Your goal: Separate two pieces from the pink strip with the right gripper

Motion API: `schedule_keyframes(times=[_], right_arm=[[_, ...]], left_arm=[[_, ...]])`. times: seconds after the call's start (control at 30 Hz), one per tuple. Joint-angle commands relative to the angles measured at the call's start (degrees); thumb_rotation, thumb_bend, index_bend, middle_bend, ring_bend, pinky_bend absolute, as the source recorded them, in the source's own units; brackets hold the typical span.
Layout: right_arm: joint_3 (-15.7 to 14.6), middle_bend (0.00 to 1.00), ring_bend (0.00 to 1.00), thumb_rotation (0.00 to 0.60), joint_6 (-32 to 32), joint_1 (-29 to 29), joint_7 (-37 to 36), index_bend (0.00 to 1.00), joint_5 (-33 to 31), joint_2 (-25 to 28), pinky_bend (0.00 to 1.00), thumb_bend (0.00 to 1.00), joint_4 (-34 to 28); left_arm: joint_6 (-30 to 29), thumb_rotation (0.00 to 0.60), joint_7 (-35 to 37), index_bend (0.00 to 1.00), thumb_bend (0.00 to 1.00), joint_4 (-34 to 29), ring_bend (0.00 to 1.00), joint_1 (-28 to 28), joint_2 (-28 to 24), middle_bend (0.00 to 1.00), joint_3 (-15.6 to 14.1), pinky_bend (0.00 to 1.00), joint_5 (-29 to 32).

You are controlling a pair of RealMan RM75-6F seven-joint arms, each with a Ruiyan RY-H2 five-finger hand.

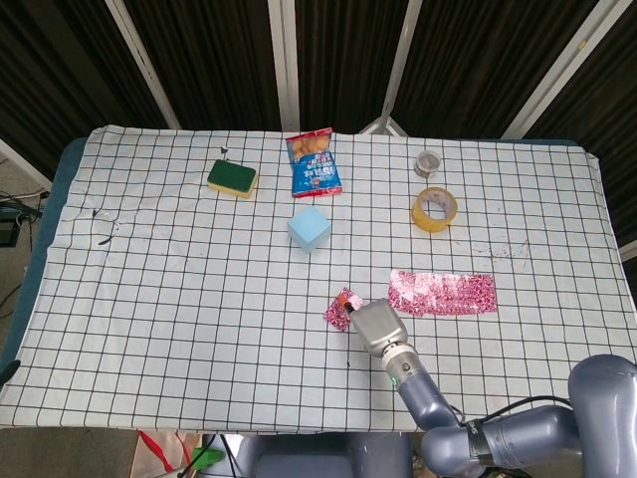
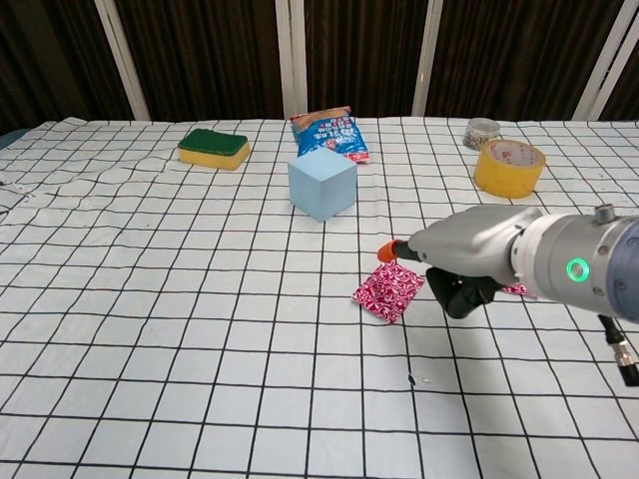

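I see a small pink piece (image 2: 388, 293) lying on the cloth by my right hand (image 2: 469, 261). It is torn off and sits apart from the rest of the pink strip (image 1: 442, 292). In the head view the piece (image 1: 339, 308) is just left of my right hand (image 1: 370, 326), and the long strip lies flat on the checked cloth (image 1: 179, 299) a little way to the right. In the chest view the strip is mostly hidden behind my arm, with only a bit of pink showing by it.

An orange fingertip (image 2: 385, 250) is above the top edge of the piece. The piece lies flat on the cloth (image 2: 150, 329). The dark fingers under the hand are curled in.

The tip of my left hand shows at the left edge of the head view.

Farther back from the piece is a light blue cube (image 2: 321, 184), near the middle of the table. Behind it lies a blue snack bag (image 2: 329, 133) with red on top. To the left of the bag is a sponge (image 2: 214, 148), green on top and yellow below. On the right side at the back is a roll of yellow tape (image 2: 509, 167), lying flat. Just behind the tape is a small silver roll (image 2: 482, 132). Dark curtains with white poles hang behind the table.
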State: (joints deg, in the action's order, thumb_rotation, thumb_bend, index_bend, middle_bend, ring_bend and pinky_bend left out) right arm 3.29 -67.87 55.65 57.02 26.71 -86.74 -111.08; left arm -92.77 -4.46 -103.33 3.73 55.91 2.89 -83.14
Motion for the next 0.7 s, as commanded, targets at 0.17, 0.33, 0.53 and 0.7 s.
schedule_keyframes(times=[0.17,0.33,0.53,0.7], right_arm=[[-1.0,0.9,0.86,0.6,0.8,-1.9,-3.1,0.08,-0.2,4.4,0.72,1.0,0.3],[-2.0,0.9,0.86,0.6,3.1,-2.4,-4.4,0.08,-1.5,5.3,0.72,1.0,2.9],[-2.6,0.9,0.86,0.6,5.6,-2.8,-5.9,0.08,-3.2,5.7,0.72,1.0,5.7],[-3.2,0.9,0.86,0.6,7.1,-3.0,-6.9,0.08,-3.2,5.9,0.72,1.0,7.3]], left_arm=[[0.0,0.6,-1.0,0.15,0.26,-0.3,0.0,0.0,0.3,0.0,0.0,0.06,0.0],[-0.4,0.6,-2.1,0.15,0.26,-0.6,0.0,0.0,0.5,0.0,-0.1,0.06,-0.2],[-0.5,0.6,-2.9,0.15,0.26,-0.7,0.0,0.1,0.7,0.0,0.0,0.06,0.2],[-0.3,0.6,-3.4,0.15,0.26,-0.8,0.0,0.0,0.8,0.0,0.1,0.06,0.5]])
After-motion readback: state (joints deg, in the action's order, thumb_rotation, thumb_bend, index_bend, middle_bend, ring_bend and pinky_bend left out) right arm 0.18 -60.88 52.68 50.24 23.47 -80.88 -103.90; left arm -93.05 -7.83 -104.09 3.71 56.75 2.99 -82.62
